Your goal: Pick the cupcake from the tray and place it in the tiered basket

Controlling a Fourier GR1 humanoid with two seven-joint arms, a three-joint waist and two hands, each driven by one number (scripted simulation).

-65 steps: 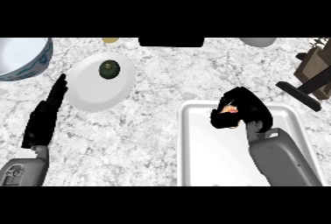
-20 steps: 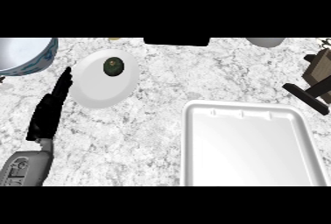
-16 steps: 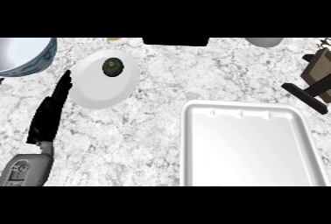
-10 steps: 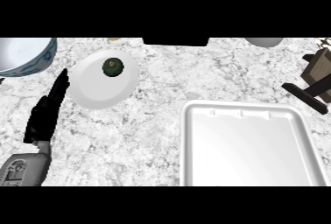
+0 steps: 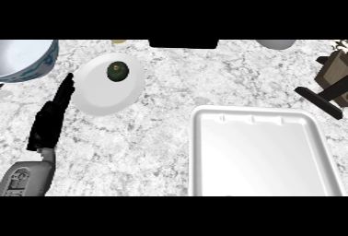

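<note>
Nearest me, my left hand (image 5: 49,120) rests on the marble counter (image 5: 156,133) at the left, fingers straight and together, pointing away from me, holding nothing. To its right lies the white tray (image 5: 262,154), with only its bare white floor showing; I see no cupcake anywhere in this view, and my right hand does not show either. Beyond my fingertips sits a white plate (image 5: 102,92) carrying a dark green round item (image 5: 118,70). Farther left is a blue-patterned bowl (image 5: 24,59); at the far right edge stands the dark frame of the tiered basket (image 5: 329,87).
</note>
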